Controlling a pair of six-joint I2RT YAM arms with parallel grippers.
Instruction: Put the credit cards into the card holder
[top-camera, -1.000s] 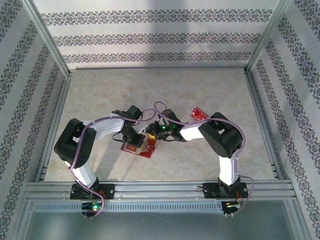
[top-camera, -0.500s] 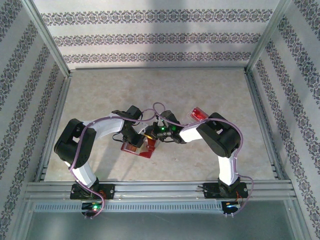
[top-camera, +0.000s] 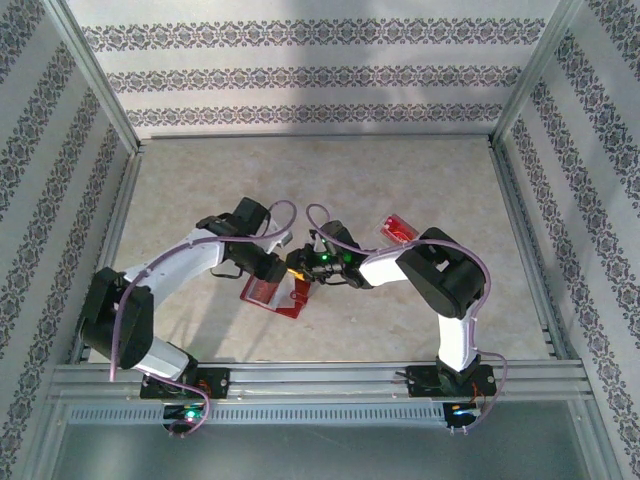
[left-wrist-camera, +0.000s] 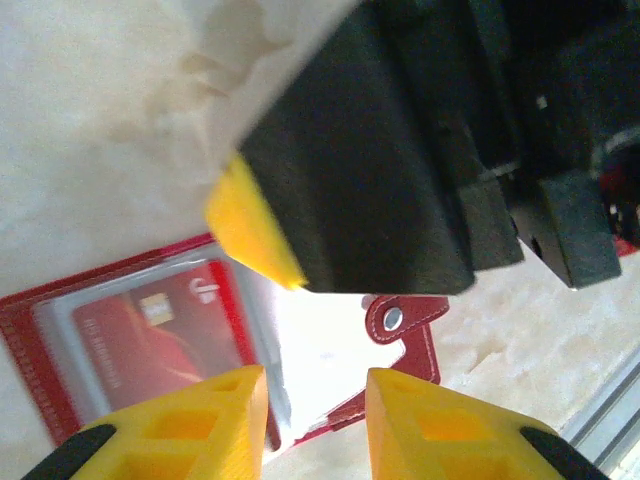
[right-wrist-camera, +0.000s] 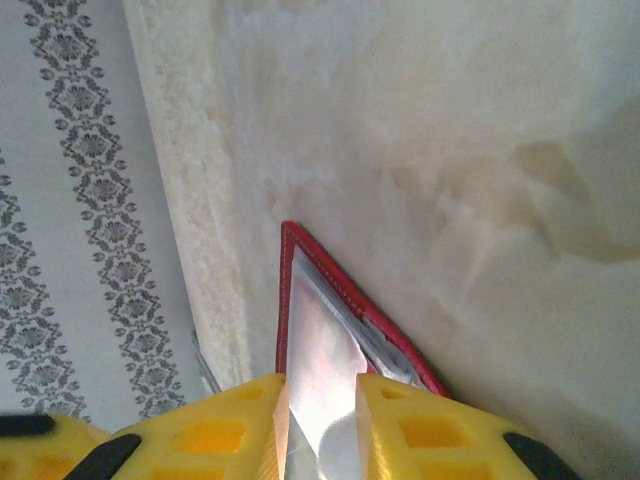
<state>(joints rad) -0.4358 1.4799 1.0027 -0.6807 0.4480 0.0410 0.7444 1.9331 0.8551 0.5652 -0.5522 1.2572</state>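
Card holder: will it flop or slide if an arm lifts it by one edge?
The card holder lies opened out and thin, so it would likely hinge and sag rather than lift stiffly. Its clear sleeve looks glossy, so a grip may slip there. The clasp tab sticks out loose and would probably dangle.

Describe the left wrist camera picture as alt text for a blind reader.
An open red card holder lies on a pale table, a red credit card tucked under its clear sleeve. The left gripper shows two yellow fingers slightly apart at the bottom; the right gripper, black and bulky, looms above.
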